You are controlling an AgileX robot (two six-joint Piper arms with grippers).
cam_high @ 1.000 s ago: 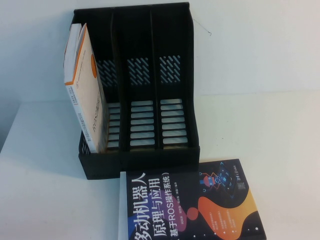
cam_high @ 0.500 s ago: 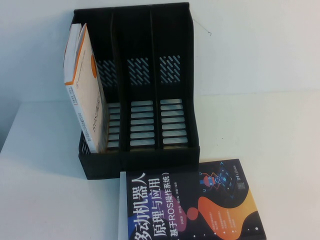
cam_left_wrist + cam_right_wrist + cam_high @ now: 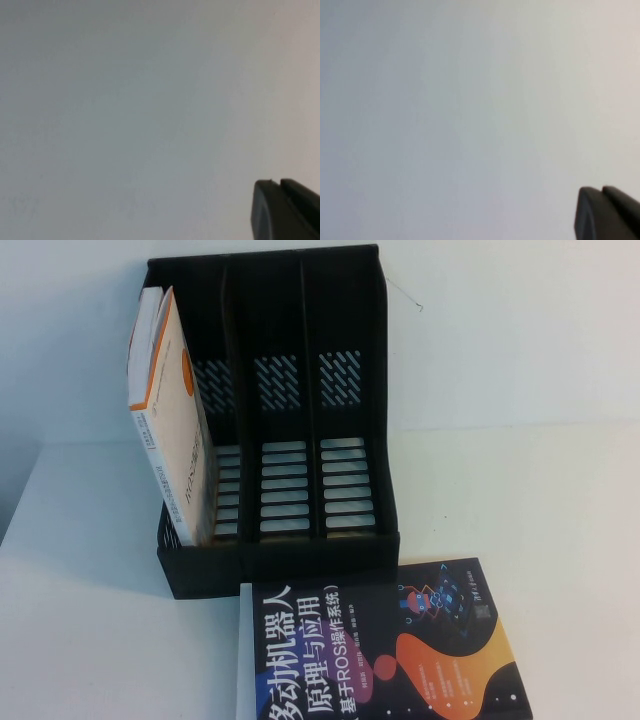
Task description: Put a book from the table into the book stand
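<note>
The dark navy book (image 3: 400,650), with a white Chinese title and orange and purple blobs, lies flat on the white table (image 3: 520,500) just in front of the black three-slot book stand (image 3: 290,420). The stand's middle and right slots are empty. Neither gripper shows in the high view. In the left wrist view the left gripper (image 3: 280,186) shows only as dark fingertips pressed together over bare white surface. In the right wrist view the right gripper (image 3: 602,192) looks the same, its tips together and empty. Both are away from the book.
A white-and-orange book (image 3: 175,440) stands tilted in the stand's left slot, leaning out over its left wall. A thin wire (image 3: 405,295) hangs by the stand's upper right corner. Open tabletop lies left and right of the stand.
</note>
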